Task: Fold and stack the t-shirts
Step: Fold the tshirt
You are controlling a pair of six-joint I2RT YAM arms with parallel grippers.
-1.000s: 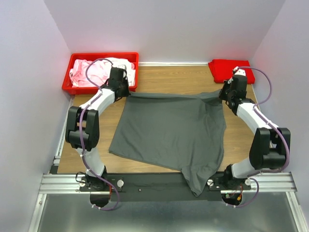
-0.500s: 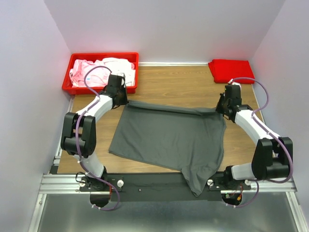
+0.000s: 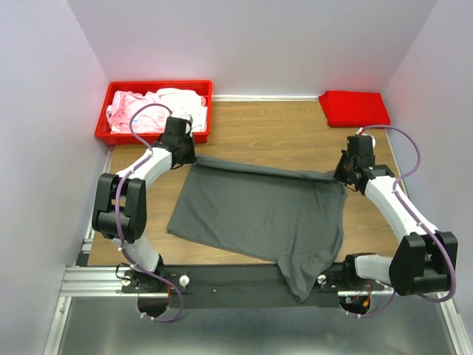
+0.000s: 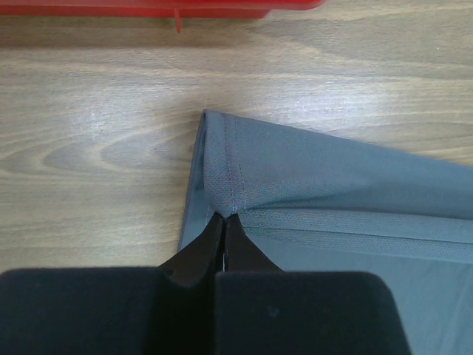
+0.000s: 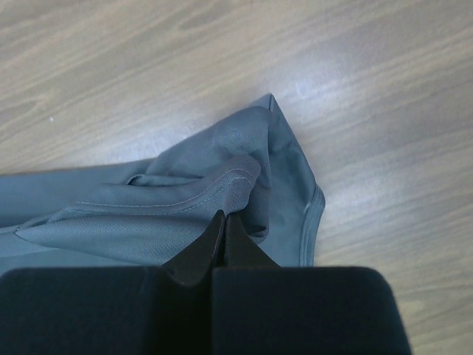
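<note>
The dark grey t-shirt [image 3: 259,214], which looks soft, light and limp, lies spread on the counter [image 3: 251,126], its stitched far corners, the surest holds, pinched by the left end effector [image 4: 224,222] and the right end effector [image 5: 224,220].

Plain dark grey t-shirt [image 3: 259,211]; brown wood-grain surface [image 3: 266,129]; red bin [image 3: 159,83] with pink and white shirts [image 3: 144,103]; bright red folded shirt [image 3: 353,108].

1 grey t-shirt [image 3: 259,214], 1 red bin [image 3: 122,137]
</note>
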